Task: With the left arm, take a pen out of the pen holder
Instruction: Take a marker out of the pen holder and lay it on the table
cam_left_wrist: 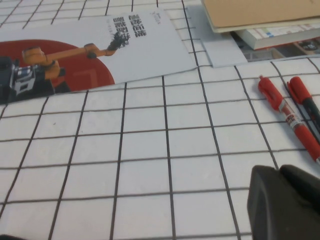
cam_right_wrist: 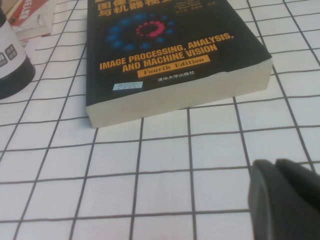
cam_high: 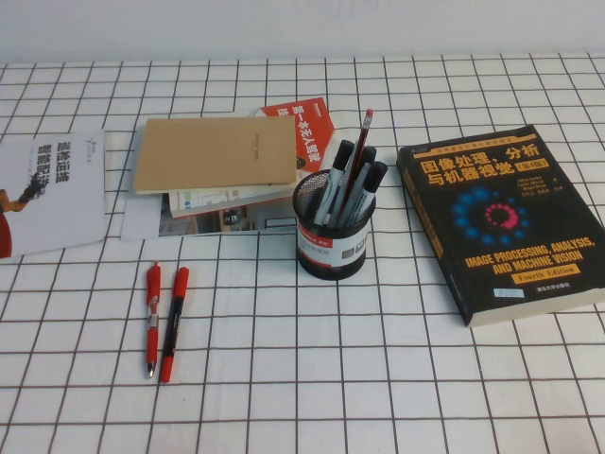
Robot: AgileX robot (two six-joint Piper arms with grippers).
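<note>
Black pen holder [cam_high: 333, 235], left gripper [cam_left_wrist: 281, 172], right gripper [cam_right_wrist: 276, 167] low

Left gripper [cam_left_wrist: 281, 192] open, right gripper [cam_right_wrist: 281, 192] — both low

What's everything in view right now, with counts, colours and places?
pen holder: one, black mesh, table centre.
pens: several, dark caps, standing in the holder.
loose pens: two, red, lying front-left of holder.
book: one, black, right of holder.
notebook: one, tan, atop stack behind-left of holder.
leaflet: one, white and red, far left.
left pincer: one, black, open, near the loose pens.
right pincer: one, black, open, near the book's front edge.
</note>
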